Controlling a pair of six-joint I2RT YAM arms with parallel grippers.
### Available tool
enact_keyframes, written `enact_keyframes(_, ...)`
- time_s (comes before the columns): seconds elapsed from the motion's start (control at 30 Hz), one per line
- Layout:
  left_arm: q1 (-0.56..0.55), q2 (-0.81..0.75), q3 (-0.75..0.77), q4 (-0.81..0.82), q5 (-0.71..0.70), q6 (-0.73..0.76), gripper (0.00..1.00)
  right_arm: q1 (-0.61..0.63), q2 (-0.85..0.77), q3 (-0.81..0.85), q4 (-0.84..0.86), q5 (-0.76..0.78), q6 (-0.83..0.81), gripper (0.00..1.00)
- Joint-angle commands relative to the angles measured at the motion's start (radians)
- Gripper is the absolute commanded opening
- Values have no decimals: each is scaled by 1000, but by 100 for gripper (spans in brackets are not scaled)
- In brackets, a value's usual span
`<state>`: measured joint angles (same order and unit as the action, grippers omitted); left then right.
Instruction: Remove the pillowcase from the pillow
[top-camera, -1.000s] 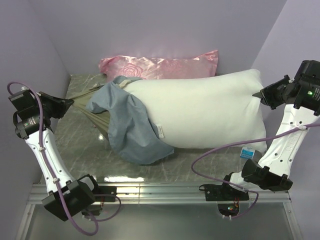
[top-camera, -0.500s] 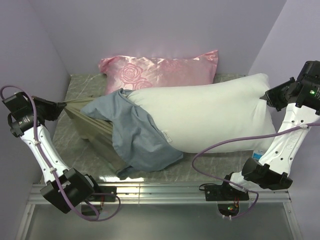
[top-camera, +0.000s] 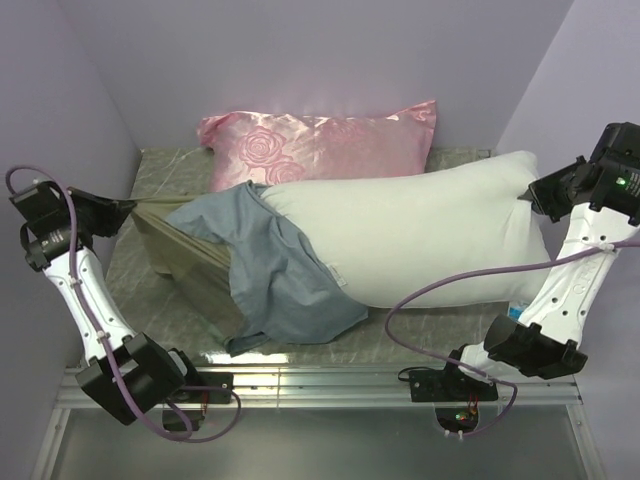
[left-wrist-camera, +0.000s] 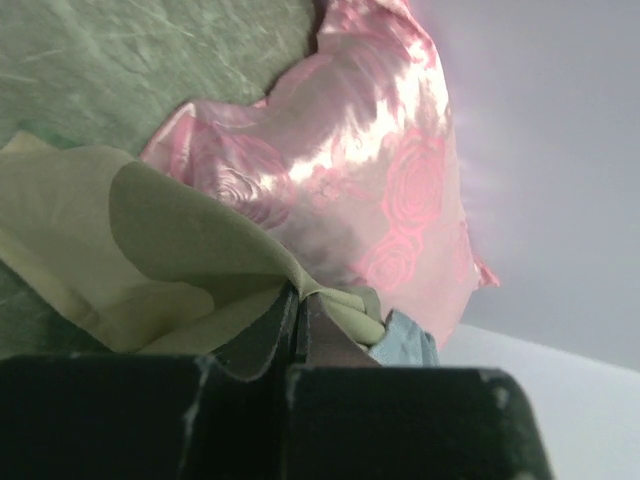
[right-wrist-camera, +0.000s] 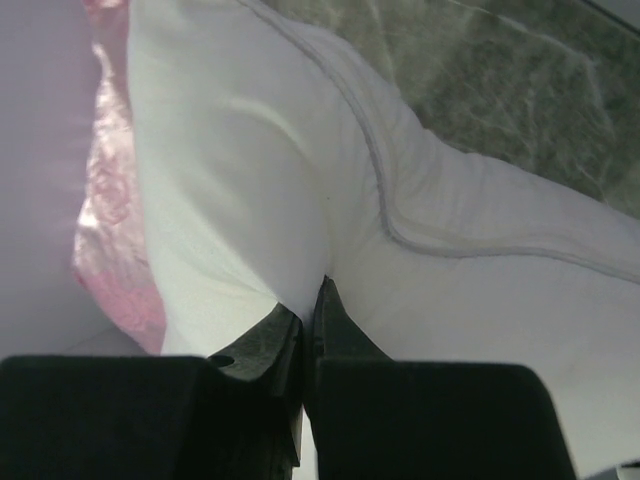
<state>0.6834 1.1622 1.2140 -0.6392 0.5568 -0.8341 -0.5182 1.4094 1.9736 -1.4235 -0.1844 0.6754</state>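
On a green marbled desk walled in lilac, a plump white pillow lies across the middle and right. Its far edge sits against a shiny pink rose-patterned pillow at the back wall.

Only the white pillow's left end sits inside the pillowcase. The rest of the pillow is bare out to its right corner. The cover's slate blue-grey face is bunched around that left end and spills toward the near edge of the desk. An olive-tan face of the cover is pulled out flat and taut to the left.

At far left, the left hand is clamped on the stretched olive edge of the pillowcase. The left wrist view shows its fingers pressed together on a fold of that fabric, with the pink pillow behind. At far right, the right hand is pinched tight on the white pillow's right end. The right wrist view shows white cloth gathered between its closed fingers, with a piped seam beyond them.

A small white tag shows on the pillow, just beside the edge of the bunched blue-grey fabric.
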Motion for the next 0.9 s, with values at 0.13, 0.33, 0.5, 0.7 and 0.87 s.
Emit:
enact_keyframes(0.13,-270,-31,-16,136,-146,81,48,36,-24,171,250,-86,81,0)
enact_keyframes(0.33,-530,-136,-111,105,-300,122,74,156,-162,-102,379,-9,111,0)
enact_keyframes(0.5,-893,-156,-168,114,-429,87,75,227,-196,-183,417,52,110,0)
enact_keyframes(0.7,-1307,-79,-197,203,-604,-63,79,247,-208,-226,443,72,102,0)
enact_keyframes(0.87,-1464,63,-165,254,-672,-74,80,251,-230,-268,460,80,92,0)
